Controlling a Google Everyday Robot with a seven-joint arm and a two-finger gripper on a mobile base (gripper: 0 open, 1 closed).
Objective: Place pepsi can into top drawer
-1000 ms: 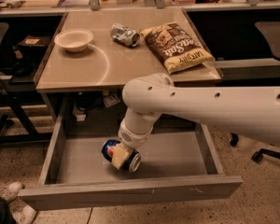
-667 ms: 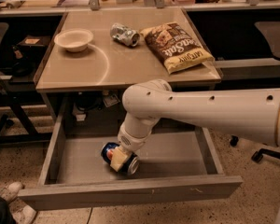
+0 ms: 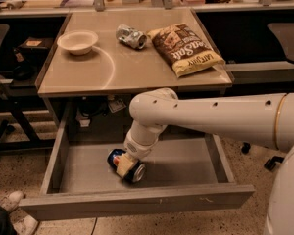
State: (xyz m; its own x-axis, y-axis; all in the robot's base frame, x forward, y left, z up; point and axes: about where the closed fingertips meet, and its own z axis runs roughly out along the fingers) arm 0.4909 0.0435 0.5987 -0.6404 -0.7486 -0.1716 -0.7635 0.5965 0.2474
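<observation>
The pepsi can (image 3: 133, 171), blue with a silver end, lies on its side on the flat bottom of the open top drawer (image 3: 137, 199), left of the middle. My gripper (image 3: 124, 164) reaches down into the drawer from the white arm and is shut on the can, with one pale finger (image 3: 122, 167) across its body. The can looks to rest on the drawer floor. The far finger is hidden behind the can.
On the desk top (image 3: 112, 72) above the drawer are a white bowl (image 3: 77, 41), a dented silver can (image 3: 131, 36) and a chip bag (image 3: 186, 48). The arm crosses the drawer's right half. A white shoe (image 3: 10, 202) is at the bottom left, an office chair (image 3: 289, 38) at the right.
The arm's elbow has shifted slightly left and down. The gripper and the can have moved down a little to the drawer bottom.
</observation>
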